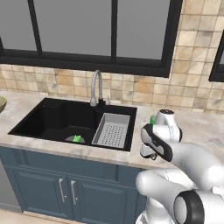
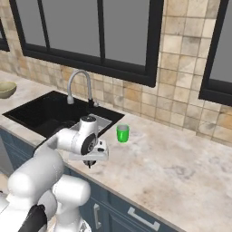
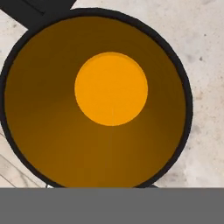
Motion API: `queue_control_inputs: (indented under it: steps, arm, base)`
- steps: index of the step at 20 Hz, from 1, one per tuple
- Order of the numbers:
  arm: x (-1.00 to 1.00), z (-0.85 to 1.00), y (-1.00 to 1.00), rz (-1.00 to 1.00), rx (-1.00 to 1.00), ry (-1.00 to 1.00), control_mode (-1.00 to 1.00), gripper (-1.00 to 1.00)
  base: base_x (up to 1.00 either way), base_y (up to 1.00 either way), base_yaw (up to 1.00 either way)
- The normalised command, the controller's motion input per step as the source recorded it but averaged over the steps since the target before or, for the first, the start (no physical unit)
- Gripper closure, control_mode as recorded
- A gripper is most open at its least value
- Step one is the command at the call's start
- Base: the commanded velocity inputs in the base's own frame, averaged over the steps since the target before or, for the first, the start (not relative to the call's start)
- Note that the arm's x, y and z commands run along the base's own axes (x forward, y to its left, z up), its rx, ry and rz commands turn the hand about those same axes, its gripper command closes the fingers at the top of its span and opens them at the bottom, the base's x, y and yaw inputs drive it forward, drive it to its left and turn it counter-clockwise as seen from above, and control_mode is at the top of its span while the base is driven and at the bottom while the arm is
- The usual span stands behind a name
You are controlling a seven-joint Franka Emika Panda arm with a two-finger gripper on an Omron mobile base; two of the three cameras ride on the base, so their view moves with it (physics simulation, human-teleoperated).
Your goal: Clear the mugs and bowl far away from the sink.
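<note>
Kitchen counter of pale marbled stone (image 2: 172,167) runs above dark blue cabinets (image 1: 65,188), under a black-framed window (image 1: 96,30) and a wall of tan tiles (image 2: 181,95). Set into the counter is a black rectangular sink (image 1: 57,120) with a curved metal faucet (image 1: 95,87) at its back edge and a grey perforated drainer tray (image 1: 112,130) in its right part. A small bright green object (image 1: 77,139), too small to identify, lies on the basin floor.

The white robot arm reaches over the counter just right of the sink, near the front edge. Its gripper (image 2: 89,162) points straight down at the countertop, and the fingers are drawn almost fully together. From the base views I cannot tell whether they pinch anything.

The hand view looks directly down into the black mug (image 3: 94,98), upright on the stone, its thin black rim circling a bright orange inside with a lighter orange disc at the bottom. Part of its black handle (image 3: 39,11) shows at the upper left of that view. The fingertips are not visible there, so a grip on the rim cannot be confirmed.

The green mug (image 2: 123,133) stands upright on the counter, right of the sink and behind the gripper, apart from it.

The olive-tan bowl (image 2: 6,89) sits on the counter to the left of the sink, well apart from the arm.
</note>
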Motion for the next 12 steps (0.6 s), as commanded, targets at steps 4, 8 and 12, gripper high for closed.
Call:
queue_control_inputs:
  steps: [4,8,12]
  arm:
    - [-0.27,0.94,0.04,0.00,-0.06,-0.04,-1.00,1.00]
    - [-0.05,1.00,0.00,-0.01,-0.02,0.16,-1.00,1.00]
    - [-0.18,1.00,0.00,0.00,-0.01,0.20,-1.00,1.00]
  base:
    - [0.00,0.00,0.00]
    - [0.00,0.00,0.00]
    - [0.00,0.00,0.00]
